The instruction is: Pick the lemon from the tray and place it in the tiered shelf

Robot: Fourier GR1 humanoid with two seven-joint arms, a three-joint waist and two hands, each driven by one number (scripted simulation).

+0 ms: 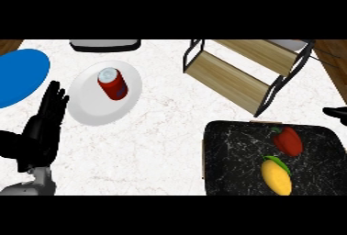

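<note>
A yellow lemon [277, 176] with a green leaf lies on the dark marbled tray [234, 156] at the lower right, just below a red pepper [288, 140]. The tiered shelf [245, 69], wooden boards in a black frame, stands at the upper right, behind the tray. My left hand [39, 131] rests open at the left edge, fingers pointing up. Only a black tip of my right hand [336, 112] shows at the right edge, above the tray's far right corner; its fingertips point left.
A white plate [92, 103] with a red can [113, 83] on it sits left of centre. A blue plate [20, 75] lies at the far left. A grey-and-black object [105, 44] sits at the back edge.
</note>
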